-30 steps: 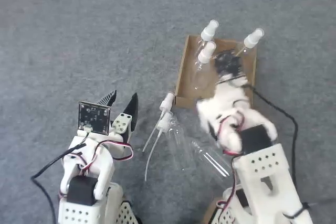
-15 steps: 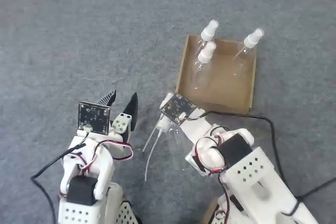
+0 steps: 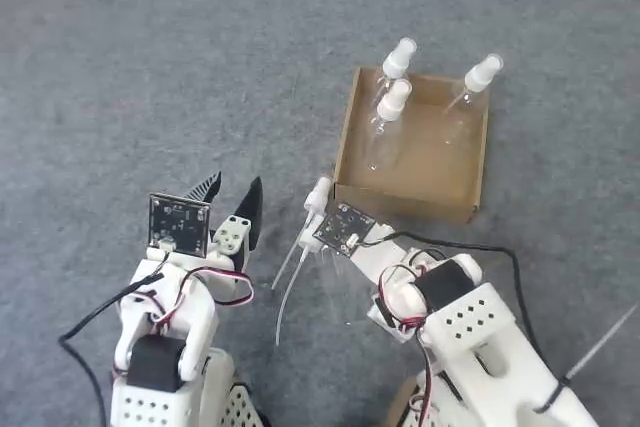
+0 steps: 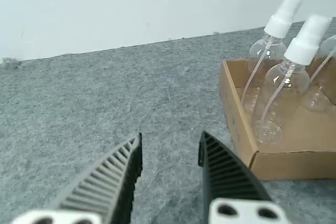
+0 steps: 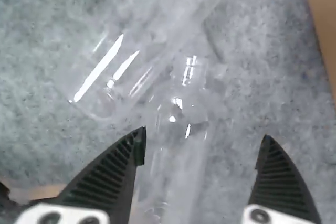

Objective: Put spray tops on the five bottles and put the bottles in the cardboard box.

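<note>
Swung back from the cardboard box (image 3: 345,137), right gripper (image 5: 202,139) straddles a lying bottle (image 5: 176,179).

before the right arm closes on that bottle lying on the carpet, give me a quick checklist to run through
1. Right gripper open: ok, jaws wide apart.
2. Lying bottle inside the gap: ok, though nearer one jaw.
3. Second bottle clear of the grasp: not ok, it lies close beside the first.
4. Spray tops at hand: ok, lying loose by the cardboard box corner.
5. Room in the box: ok, three capped bottles stand inside and its near part is bare.
6. Left gripper out of the way: ok, open, off to the side.
</note>
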Robot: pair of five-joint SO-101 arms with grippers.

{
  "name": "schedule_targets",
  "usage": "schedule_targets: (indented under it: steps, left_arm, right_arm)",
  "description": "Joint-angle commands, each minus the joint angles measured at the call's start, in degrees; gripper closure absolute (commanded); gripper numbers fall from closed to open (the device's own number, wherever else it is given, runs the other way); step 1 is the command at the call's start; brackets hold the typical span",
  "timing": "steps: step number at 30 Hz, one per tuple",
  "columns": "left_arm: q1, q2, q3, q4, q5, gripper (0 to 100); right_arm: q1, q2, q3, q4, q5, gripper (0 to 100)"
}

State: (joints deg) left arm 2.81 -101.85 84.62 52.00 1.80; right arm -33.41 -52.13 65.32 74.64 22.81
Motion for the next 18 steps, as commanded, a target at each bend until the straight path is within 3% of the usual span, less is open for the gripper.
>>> schedule_targets:
  steps: [1,13,18]
  left_arm:
    - [-0.4,-0.6,-0.1,-1.6,-0.2,84]
    - [-0.4,-0.6,-0.1,-1.6,-0.2,84]
    - [-0.4,-0.6,-0.1,-1.6,-0.3,84]
  right_arm:
    - [0.7,-1.0,0.3,-3.2,0.8,72.1]
    - [1.0,16.6,1.7,-14.7,0.4,73.0]
    - [1.0,16.6,1.7,-15.2,0.5,90.7]
